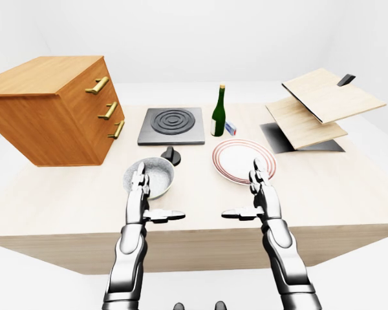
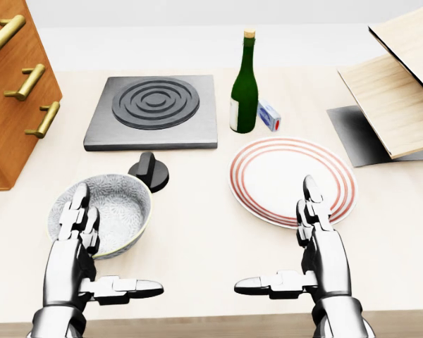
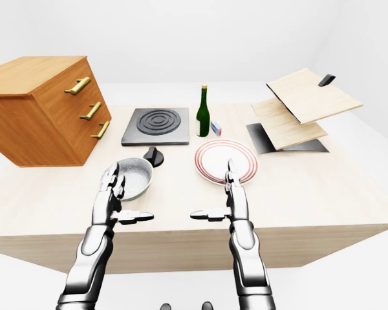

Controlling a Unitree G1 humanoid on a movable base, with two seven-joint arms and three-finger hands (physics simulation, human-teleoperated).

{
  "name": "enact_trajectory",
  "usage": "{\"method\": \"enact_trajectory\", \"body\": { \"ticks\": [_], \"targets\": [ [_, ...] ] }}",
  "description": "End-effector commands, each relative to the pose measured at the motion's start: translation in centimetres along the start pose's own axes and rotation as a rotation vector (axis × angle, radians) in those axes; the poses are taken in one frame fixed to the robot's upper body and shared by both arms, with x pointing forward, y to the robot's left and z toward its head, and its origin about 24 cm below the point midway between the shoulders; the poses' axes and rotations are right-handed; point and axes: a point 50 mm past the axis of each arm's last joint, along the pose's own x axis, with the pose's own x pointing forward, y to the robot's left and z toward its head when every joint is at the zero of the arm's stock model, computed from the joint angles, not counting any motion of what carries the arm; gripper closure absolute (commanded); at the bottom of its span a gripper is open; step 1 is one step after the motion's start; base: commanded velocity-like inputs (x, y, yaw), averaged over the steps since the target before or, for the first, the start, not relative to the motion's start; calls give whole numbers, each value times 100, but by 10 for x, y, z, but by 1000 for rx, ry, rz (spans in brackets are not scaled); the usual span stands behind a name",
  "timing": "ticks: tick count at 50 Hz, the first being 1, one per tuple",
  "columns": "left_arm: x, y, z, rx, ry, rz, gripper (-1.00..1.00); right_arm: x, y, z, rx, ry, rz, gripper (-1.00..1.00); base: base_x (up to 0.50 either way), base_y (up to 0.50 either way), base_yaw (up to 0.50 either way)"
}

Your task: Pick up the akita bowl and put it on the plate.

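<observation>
Task unstarted: bowl (image 2: 116, 208) on table (image 2: 197, 232), seemingly untouched; plate (image 2: 285, 176) bare; left hand (image 2: 74, 264) and right hand (image 2: 324, 264) splayed, holding nothing.

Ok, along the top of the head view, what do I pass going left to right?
Brown wooden drawer cabinet, dark grey square ringed hob, green glass bottle, small blue-and-white box, pale wooden boards.

Matt pale wood table (image 2: 197, 232), glossy green glass bottle (image 2: 244, 84)
</observation>
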Motion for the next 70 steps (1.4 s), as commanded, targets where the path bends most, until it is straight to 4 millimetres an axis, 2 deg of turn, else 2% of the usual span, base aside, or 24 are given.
{"method": "enact_trajectory", "body": {
  "ticks": [1,24,38,62,70],
  "targets": [
    [-1,15,-3,-4,23,49,-100,0,-8,-1,-5,12,-9,-100,0,0,0],
    [-1,12,2,1,4,34,-100,1,-7,-1,-38,9,-22,-100,0,0,0],
    [-3,12,8,4,-23,38,-100,-2,-5,6,-53,-16,-20,-100,0,0,0],
    [-11,14,37,-2,-111,66,-100,-6,-5,22,-89,-79,-39,-100,0,0,0],
    [-13,14,48,19,-156,59,-100,-6,-5,34,-111,-120,-59,-100,0,0,0]
  ]
}}
